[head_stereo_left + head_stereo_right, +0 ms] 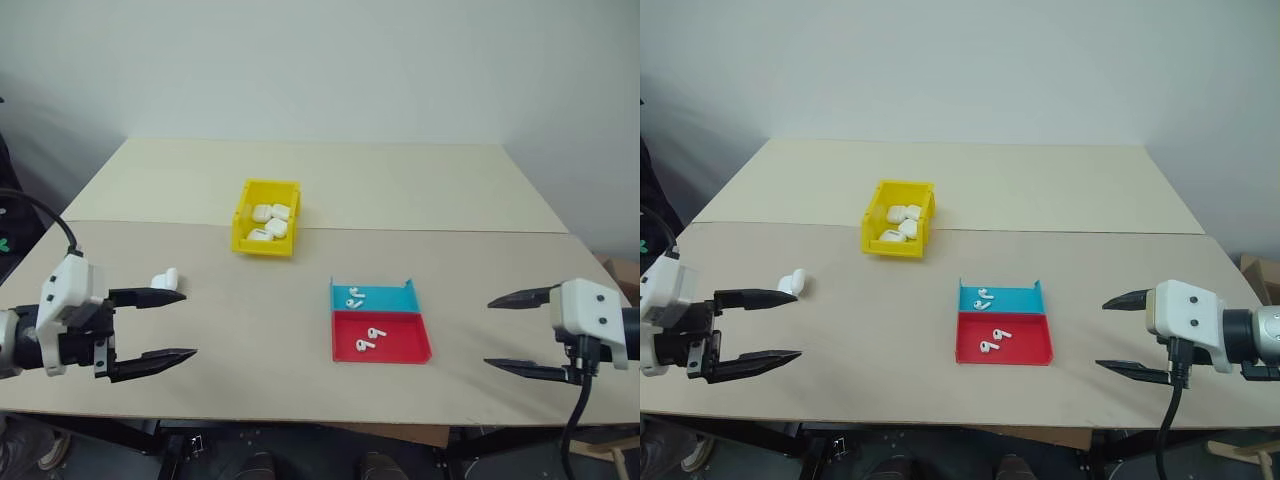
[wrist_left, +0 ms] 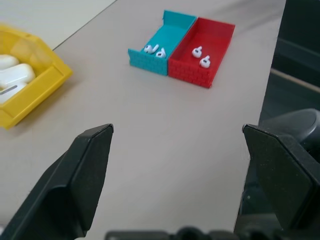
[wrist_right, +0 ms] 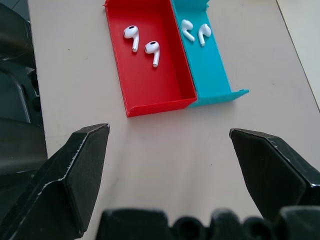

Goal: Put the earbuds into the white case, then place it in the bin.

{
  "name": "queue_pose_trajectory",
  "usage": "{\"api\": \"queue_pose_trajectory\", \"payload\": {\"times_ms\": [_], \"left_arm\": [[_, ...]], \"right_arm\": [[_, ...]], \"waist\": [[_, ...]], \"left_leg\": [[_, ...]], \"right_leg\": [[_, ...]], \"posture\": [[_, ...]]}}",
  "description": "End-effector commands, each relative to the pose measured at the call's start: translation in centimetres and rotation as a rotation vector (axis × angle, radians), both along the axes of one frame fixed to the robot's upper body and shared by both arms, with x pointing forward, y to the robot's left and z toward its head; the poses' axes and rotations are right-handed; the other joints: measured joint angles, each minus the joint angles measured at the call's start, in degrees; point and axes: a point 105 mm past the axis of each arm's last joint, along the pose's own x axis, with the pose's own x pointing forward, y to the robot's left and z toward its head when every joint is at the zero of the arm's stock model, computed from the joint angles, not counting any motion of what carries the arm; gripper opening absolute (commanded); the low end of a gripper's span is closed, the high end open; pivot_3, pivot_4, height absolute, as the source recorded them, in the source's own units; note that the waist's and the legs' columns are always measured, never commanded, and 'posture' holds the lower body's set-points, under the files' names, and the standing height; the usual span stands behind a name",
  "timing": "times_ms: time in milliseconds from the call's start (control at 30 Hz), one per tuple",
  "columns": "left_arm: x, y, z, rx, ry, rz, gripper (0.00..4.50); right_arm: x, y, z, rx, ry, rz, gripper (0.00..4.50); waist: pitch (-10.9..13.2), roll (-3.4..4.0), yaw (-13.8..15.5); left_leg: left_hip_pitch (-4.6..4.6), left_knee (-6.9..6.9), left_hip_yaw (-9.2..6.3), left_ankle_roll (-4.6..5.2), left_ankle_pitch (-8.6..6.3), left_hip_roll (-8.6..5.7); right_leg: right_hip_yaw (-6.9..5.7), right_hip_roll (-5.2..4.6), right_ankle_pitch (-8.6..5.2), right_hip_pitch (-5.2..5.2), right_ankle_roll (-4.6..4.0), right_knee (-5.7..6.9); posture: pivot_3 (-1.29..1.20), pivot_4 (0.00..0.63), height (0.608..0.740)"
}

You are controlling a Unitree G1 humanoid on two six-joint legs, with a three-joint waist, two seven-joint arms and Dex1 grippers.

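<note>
Looking light, hard and slippery, the tiny white glossy plastic earbuds (image 3: 142, 44) wanted a soft pinch across their round heads, while both jaws stood spread wide with nothing in them.

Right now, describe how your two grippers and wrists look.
Each gripper, left gripper and right gripper, has two black, tapering, pointed fingers on a white boxy wrist housing with dark screw dots. A black cable loops from each wrist.

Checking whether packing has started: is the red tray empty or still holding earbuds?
Holding earbuds: two earbuds lie loose on the floor of the red tray.
</note>
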Motion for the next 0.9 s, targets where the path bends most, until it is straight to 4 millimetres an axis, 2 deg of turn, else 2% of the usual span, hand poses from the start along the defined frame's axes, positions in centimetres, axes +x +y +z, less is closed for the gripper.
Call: {"api": "queue_pose_trajectory", "payload": {"times_ms": [33,200,367,567,667,733,900], "left_arm": [[0.4,1.1,-0.1,0.101,-0.002,0.034,4.5],[0.9,3.3,-0.6,0.195,0.102,0.058,4.5],[3.9,7.8,0.1,0.399,0.154,0.091,4.5],[8.2,10.3,1.3,0.608,0.166,0.059,4.5],[10.6,11.1,1.5,0.726,0.21,0.089,4.5],[11.3,11.3,1.4,0.809,0.249,0.08,4.5],[13.1,10.5,0.9,0.884,0.279,0.098,4.5]], "right_arm": [[0.3,-0.2,0.8,-0.032,-0.036,0.001,4.46],[0.3,-0.2,1.1,-0.029,-0.036,-0.011,4.46],[0.0,-0.4,-0.1,-0.038,-0.009,-0.04,4.46],[0.3,-0.5,-0.4,-0.043,0.007,-0.049,4.46],[0.7,-0.7,-0.2,-0.044,0.009,-0.052,4.46],[0.8,-0.8,-0.2,-0.046,0.012,-0.054,4.46],[0.6,-1.0,-0.2,-0.05,0.026,-0.063,4.46]], "waist": [[0.0,0.0,0.0],[0.0,-0.01,0.0],[0.01,-0.02,0.48],[0.0,-0.03,0.61],[0.0,-0.05,0.98],[0.0,-0.06,0.99],[0.04,-0.12,0.65]], "left_leg": [[0.0,0.0,0.0,0.0,0.0,0.0],[0.0,-0.03,0.01,0.0,0.0,0.0],[-0.03,-0.04,0.03,0.0,0.0,0.0],[-0.27,-0.03,0.07,0.0,0.0,-0.03],[-0.36,0.02,0.02,0.01,0.01,-0.06],[-0.46,0.05,0.02,0.01,0.01,-0.07],[-0.63,0.07,0.0,0.07,-0.03,-0.07]], "right_leg": [[0.0,0.0,0.0,0.0,0.0,-0.01],[0.0,0.0,-0.01,-0.03,-0.01,-0.01],[-0.02,0.01,-0.04,-0.14,-0.03,-0.02],[0.0,0.03,-0.02,-0.25,-0.03,-0.04],[-0.02,0.05,0.0,-0.29,-0.01,-0.02],[-0.02,0.04,0.01,-0.32,0.02,-0.04],[-0.01,0.04,-0.01,-0.45,0.05,-0.06]], "posture": [[0.0,0.15,0.74],[0.0,0.15,0.74],[0.0,0.15,0.74],[0.0,0.15,0.74],[0.0,0.15,0.74],[0.0,0.15,0.74],[0.0,0.15,0.74]]}}
